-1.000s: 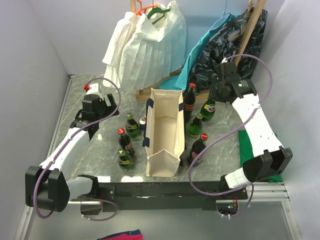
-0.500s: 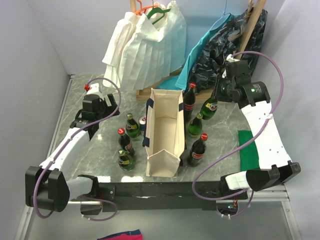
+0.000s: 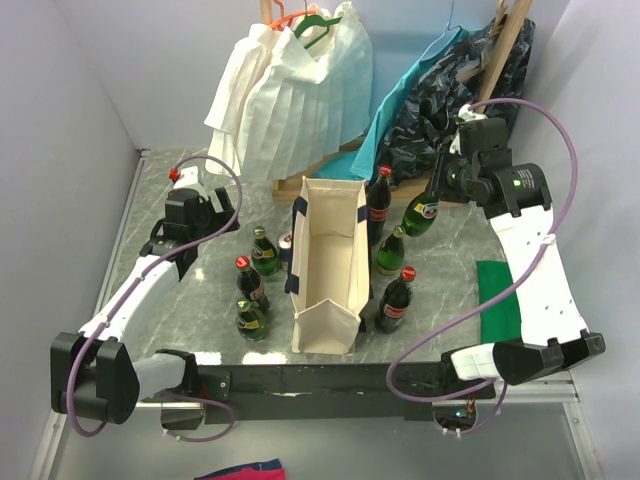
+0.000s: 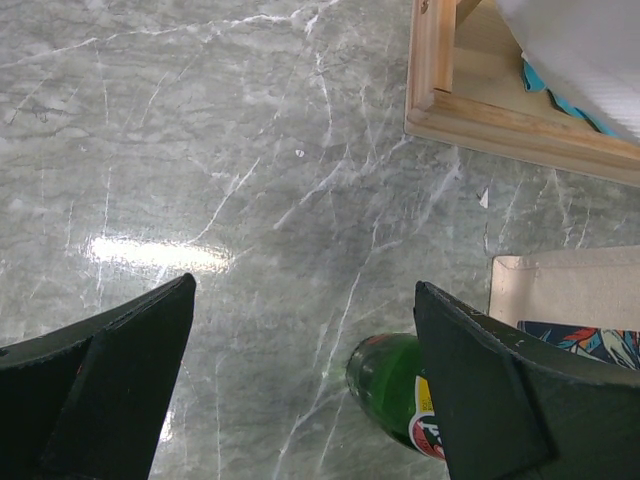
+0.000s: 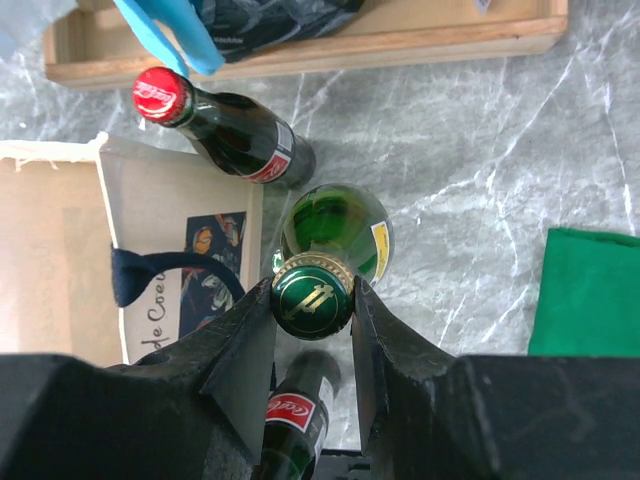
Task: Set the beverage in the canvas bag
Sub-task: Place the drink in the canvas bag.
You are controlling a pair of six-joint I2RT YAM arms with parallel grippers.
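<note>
Marble-look tabletop (image 3: 215, 300) with clothes hung along the back, and the canvas bag (image 3: 325, 325) stands upright in the middle with its mouth open and bottles parked on either side, so anything can drop straight down into it. Right gripper (image 5: 312, 300) has its fingers closed partway on the neck of a green bottle (image 5: 335, 225), right at the cap, so the body hangs free. It's tilted and looks lifted off the table just right of the bag. My guess is the neck grip is there so it goes in bottom first. Left gripper (image 4: 300, 390) is spread wide with nothing in it, hovering over the marble on the bag's other side, out of the way.
</note>
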